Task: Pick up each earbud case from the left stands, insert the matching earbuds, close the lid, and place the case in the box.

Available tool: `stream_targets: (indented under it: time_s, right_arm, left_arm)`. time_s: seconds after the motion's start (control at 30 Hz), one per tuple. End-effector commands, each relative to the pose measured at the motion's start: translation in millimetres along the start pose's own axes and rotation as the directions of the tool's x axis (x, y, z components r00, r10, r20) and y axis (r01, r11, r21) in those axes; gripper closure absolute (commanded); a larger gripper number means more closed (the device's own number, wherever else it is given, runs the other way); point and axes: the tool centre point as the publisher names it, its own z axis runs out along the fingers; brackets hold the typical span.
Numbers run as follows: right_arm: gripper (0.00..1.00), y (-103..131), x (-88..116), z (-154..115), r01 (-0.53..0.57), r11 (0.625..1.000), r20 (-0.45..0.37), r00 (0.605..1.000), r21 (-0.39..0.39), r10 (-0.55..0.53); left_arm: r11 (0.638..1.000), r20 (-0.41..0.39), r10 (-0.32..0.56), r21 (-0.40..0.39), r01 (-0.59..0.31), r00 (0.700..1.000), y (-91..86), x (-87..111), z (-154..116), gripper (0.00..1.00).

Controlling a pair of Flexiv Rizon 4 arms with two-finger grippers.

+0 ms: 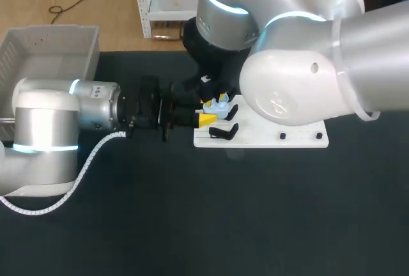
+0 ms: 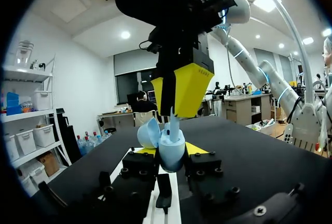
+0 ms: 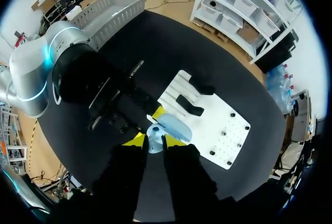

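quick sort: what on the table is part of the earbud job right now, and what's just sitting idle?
In the job:
light blue earbud case, lid open, in the left hand
right hand just above it
white stand board
grey box

Idle:
empty black stand
six small black pegs on the board

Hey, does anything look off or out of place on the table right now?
Nothing spilled or damaged. The one thing not settled is the case, gripped by the left gripper: its lid hangs open and an earbud stands up out of it, not seated. That fits mid-insertion rather than a fault.
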Motion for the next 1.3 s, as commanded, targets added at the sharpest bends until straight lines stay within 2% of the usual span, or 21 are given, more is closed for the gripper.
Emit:
stream_targets:
  time_s: [0.03,0.9,0.97,1.07,1.1,1.3]
  right_arm:
    - [1.00,1,-1,2,-0.003,1.000,0.007,1.000,0.005,0.003]
    - [0.98,0,-7,13,0.004,1.000,-0.017,1.000,0.028,-0.004]
    - [0.57,0,-7,14,0.006,1.000,-0.020,1.000,0.029,-0.005]
    - [0.13,1,-6,12,0.006,1.000,-0.022,1.000,0.028,-0.006]
    - [0.02,2,-6,10,0.007,1.000,-0.021,1.000,0.028,-0.006]
    - [0.00,5,-1,-7,0.011,1.000,-0.007,1.000,0.021,-0.011]
  left_arm:
    - [1.000,0.001,0.001,0.000,-0.001,1.000,-0.2,0.2,0,1.00]
    - [1.000,0.001,0.001,0.000,-0.001,1.000,-0.2,0.2,0,1.00]
    - [1.000,0.001,0.001,0.000,-0.001,1.000,-0.2,0.2,0,1.00]
    - [1.000,0.001,0.001,0.000,-0.001,1.000,-0.2,0.2,0,1.00]
    - [1.000,0.001,0.001,0.000,-0.001,1.000,-0.2,0.2,0,1.00]
    - [1.000,0.001,0.001,0.000,-0.001,1.000,-0.2,0.2,0,1.00]
